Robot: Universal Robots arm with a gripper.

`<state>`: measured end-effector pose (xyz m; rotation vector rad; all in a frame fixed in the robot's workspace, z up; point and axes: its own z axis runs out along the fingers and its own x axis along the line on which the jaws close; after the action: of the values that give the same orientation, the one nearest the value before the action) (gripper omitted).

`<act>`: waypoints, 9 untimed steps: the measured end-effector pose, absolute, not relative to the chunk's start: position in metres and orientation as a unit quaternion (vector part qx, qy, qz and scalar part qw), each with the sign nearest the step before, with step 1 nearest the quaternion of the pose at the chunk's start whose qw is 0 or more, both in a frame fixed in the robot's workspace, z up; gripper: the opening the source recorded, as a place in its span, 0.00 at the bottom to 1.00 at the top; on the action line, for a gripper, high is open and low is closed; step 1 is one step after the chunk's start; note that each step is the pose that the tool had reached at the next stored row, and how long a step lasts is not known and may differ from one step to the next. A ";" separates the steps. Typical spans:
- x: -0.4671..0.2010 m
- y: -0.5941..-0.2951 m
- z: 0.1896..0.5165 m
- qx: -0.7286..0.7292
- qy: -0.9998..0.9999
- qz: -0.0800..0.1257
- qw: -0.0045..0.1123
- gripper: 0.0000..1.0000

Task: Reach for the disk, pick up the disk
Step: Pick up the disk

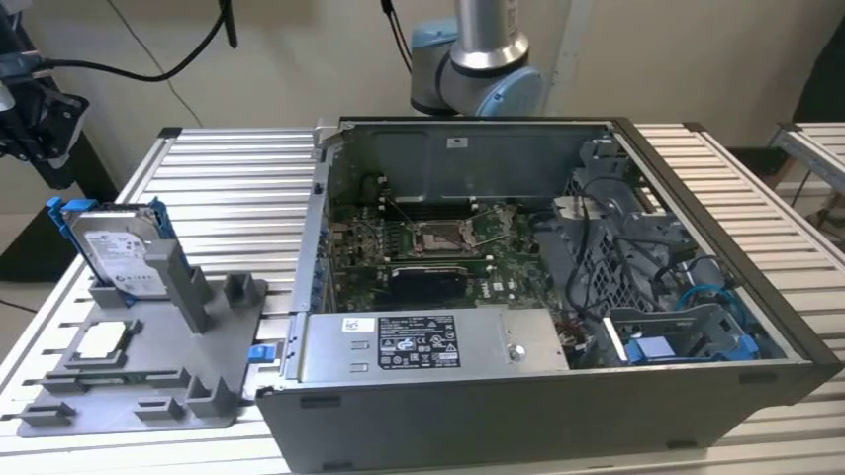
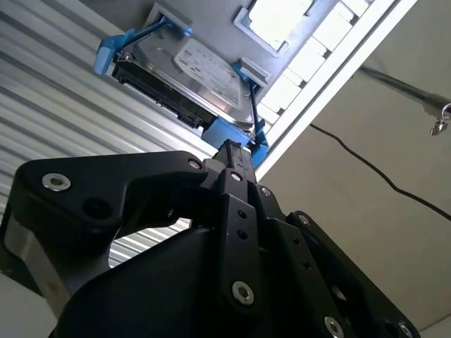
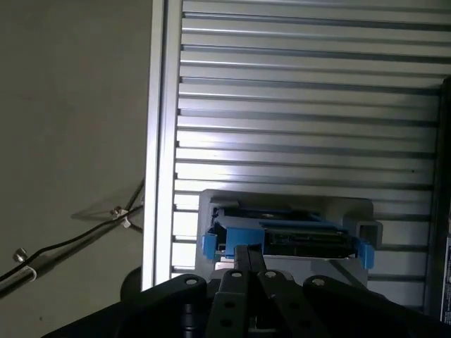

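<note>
Your black linkage gripper (image 2: 232, 148) has its two fingertips together and nothing between them, and it points straight at the flat silver-grey metal disk with the white label (image 2: 197, 70) without touching it. In the first wrist view the tips (image 3: 248, 252) line up with the disk's thin upper edge (image 3: 296, 237). My guess is that you are approaching from above because the disk stands on its long edge. It is clipped in a blue plastic frame (image 1: 59, 213) and slotted upright into a grey moulded plastic fixture (image 1: 133, 381), which leaves its top edge free for a grasp. The fixture sits close to the edge of the ribbed aluminium bench (image 1: 237, 158) on the exterior view's left, and a small square silver chip (image 1: 103, 341) lies flat on it nearer the front corner. The open dark-grey computer case (image 1: 528, 406) takes up the middle of the bench. Past the bench edge a thin black cable (image 3: 70, 239) trails over a plain grey floor (image 3: 70, 105).
</note>
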<state>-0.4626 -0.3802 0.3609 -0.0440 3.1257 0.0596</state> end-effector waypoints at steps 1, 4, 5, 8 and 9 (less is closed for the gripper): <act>-0.463 -0.380 0.361 -0.014 1.000 0.019 0.008 0.00; -0.463 -0.380 0.361 -0.015 1.000 0.019 0.008 0.00; -0.463 -0.380 0.361 -0.017 1.000 0.019 0.007 0.00; -0.463 -0.380 0.361 -0.045 0.999 0.019 0.007 0.00; -0.463 -0.380 0.361 -0.061 0.998 0.019 0.007 0.00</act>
<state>-0.4626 -0.3802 0.3609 -0.1893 3.1219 0.0606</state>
